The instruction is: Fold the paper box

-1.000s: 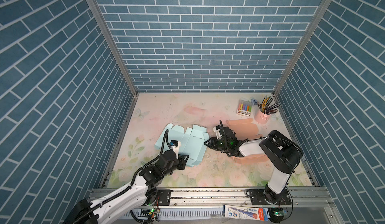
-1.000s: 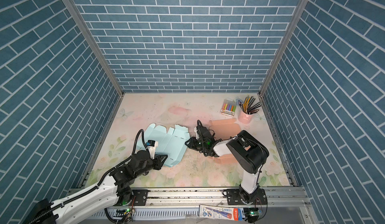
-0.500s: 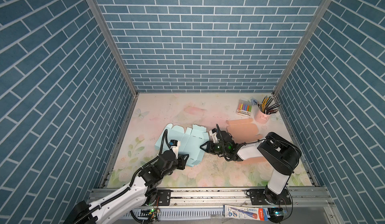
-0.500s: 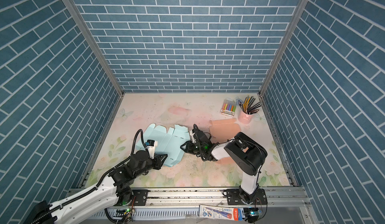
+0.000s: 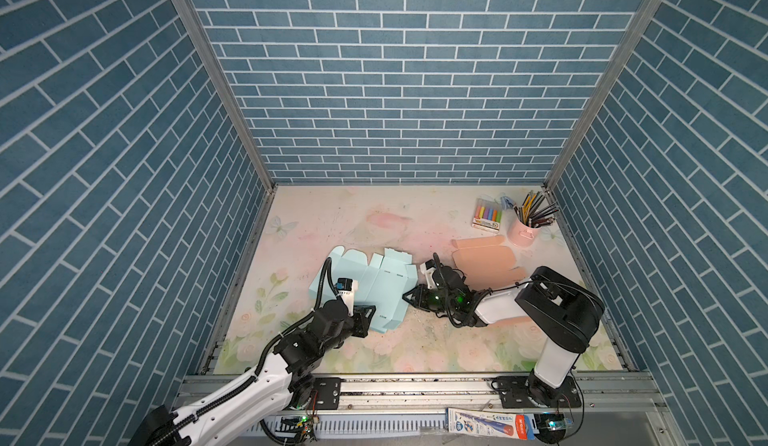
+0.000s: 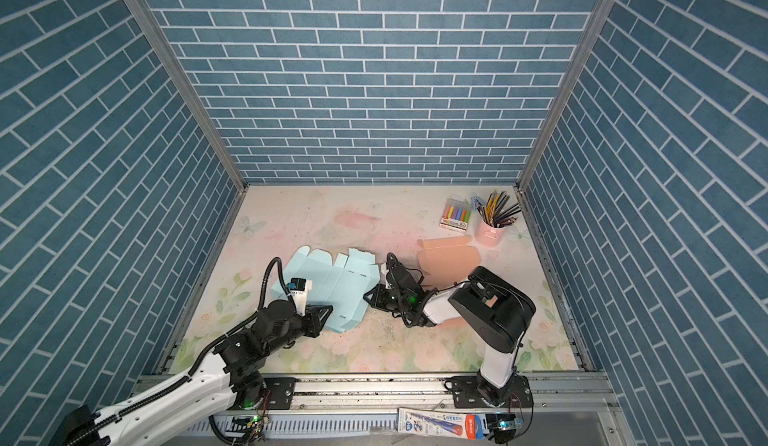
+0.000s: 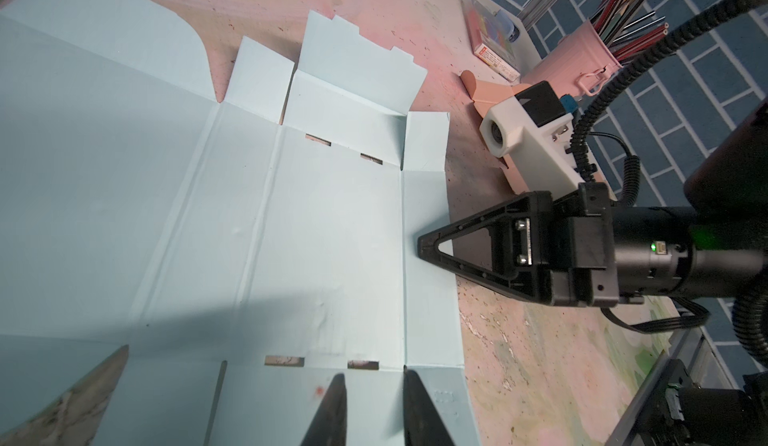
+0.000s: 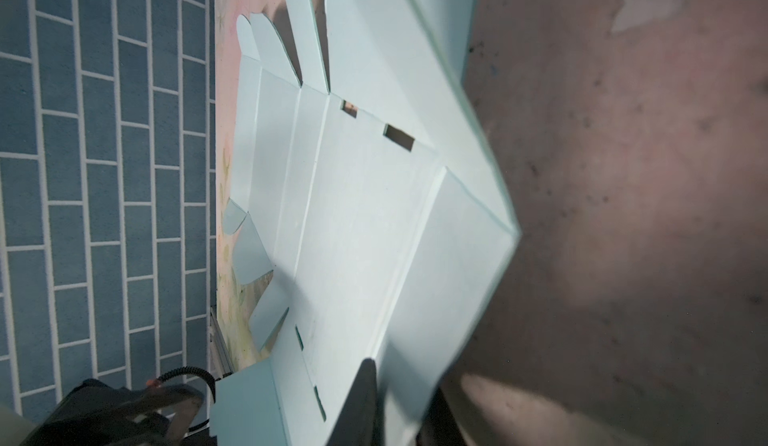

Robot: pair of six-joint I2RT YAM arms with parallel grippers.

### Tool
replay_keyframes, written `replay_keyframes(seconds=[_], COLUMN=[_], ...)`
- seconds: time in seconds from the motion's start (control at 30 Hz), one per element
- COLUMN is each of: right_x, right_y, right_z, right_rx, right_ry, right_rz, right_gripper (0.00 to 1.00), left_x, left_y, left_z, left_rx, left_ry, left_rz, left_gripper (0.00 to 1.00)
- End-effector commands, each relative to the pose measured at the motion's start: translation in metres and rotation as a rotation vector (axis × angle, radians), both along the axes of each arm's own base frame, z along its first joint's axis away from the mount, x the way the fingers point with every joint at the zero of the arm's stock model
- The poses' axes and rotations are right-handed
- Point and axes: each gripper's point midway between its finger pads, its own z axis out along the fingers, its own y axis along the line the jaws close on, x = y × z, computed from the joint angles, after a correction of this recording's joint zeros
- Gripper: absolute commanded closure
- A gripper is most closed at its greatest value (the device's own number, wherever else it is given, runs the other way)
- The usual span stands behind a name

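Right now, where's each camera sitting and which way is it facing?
Both top views: high above the front rail, looking down toward the back wall; shows left gripper, right gripper, blue paper box.
Left wrist: on the left arm, low over the box; own fingertips, right gripper ahead.
Right wrist: low at the box's edge, facing the side wall; own fingertips, left gripper.
Shared: the box.

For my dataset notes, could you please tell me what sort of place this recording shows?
Probably a staged robot test cell: blue brick-print walls flank a floral tabletop, the left arm and right arm are bolted to a metal rail, and a pencil cup and unfolded paper box serve as props.
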Motion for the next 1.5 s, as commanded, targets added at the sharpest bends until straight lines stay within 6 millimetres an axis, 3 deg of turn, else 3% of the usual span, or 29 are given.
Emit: replay_keyframes(seconds=[0.0,0.37,0.57,0.73,0.9,1.07,1.47], right_x=[0.003,0.005,0.007,0.019,0.033,0.035,0.015], right_y=[-0.007,-0.031,-0.047,-0.051,-0.048,-0.048,-0.044], right_z=[0.005,0.018,0.018,0.012,0.020,0.028,0.032], right_rx=[-0.036,-0.275,-0.423,-0.455,-0.403,-0.296,-0.067], right_ry=[-0.011,-0.056,-0.067,-0.071,-0.099,-0.096,-0.044], right_rz=[0.005,0.246,0.386,0.405,0.350,0.243,0.146], right_gripper=[0.83,0.88,0.88,0.86,0.74,0.60,0.61], left_x=[0.004,0.006,0.007,0.008,0.010,0.012,0.014], left_y=[0.003,0.005,0.004,0.002,0.000,-0.002,-0.004], left_z=[0.005,0.007,0.006,0.008,0.009,0.012,0.012], left_rx=[0.002,-0.001,-0.001,0.008,0.011,0.015,0.007], left_ry=[-0.016,-0.023,-0.022,-0.023,-0.022,-0.025,-0.026], left_rz=[0.024,0.031,0.030,0.024,0.020,0.018,0.014], left_gripper=[0.74,0.74,0.74,0.74,0.74,0.74,0.74])
